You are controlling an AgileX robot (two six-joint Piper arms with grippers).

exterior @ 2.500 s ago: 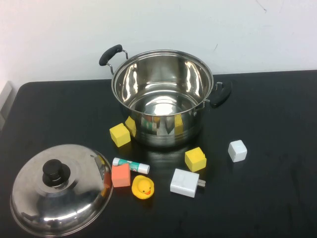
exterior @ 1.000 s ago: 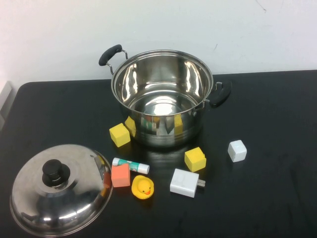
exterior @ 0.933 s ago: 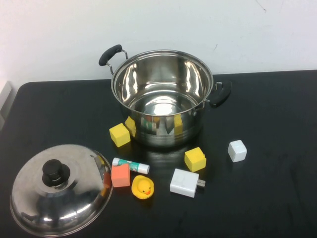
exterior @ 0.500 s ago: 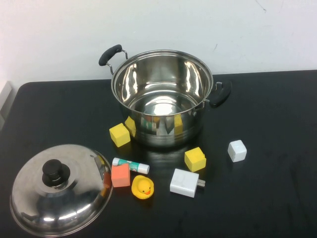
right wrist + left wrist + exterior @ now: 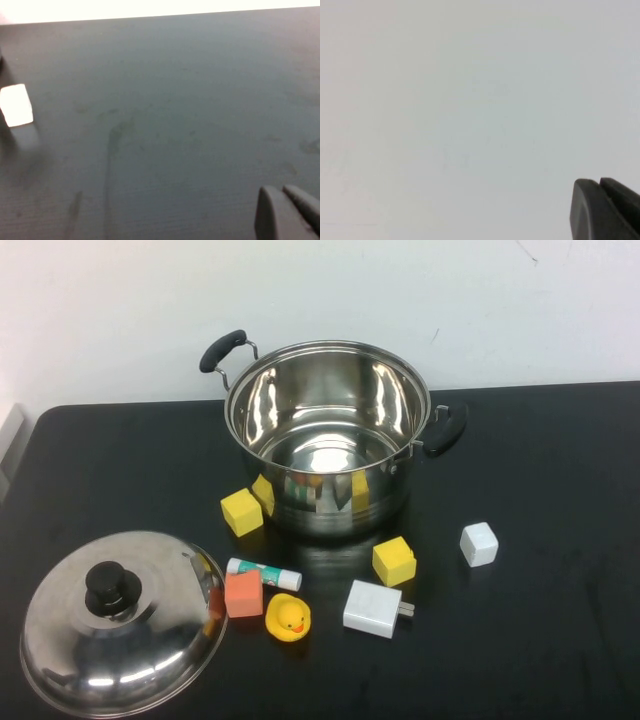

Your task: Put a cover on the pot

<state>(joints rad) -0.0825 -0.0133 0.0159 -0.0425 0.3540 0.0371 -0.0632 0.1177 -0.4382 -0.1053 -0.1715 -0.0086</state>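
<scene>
Lid (image 5: 122, 633) near-left of the pot (image 5: 328, 435); we'd pinch its knob (image 5: 110, 585) squarely, though left gripper (image 5: 605, 210) and right gripper (image 5: 287, 212), both off-table, are shut on nothing.

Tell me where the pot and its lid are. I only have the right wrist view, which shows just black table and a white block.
Observer: In the high view the pot stands open at the table's far middle.
Operator: And the lid?
Observer: The lid lies knob up at the near left corner, apart from the pot.
Operator: Where are the grippers?
Observer: Neither shows in the high view. The left gripper faces only a blank white surface in its wrist view; the right gripper is over bare black table.
</scene>
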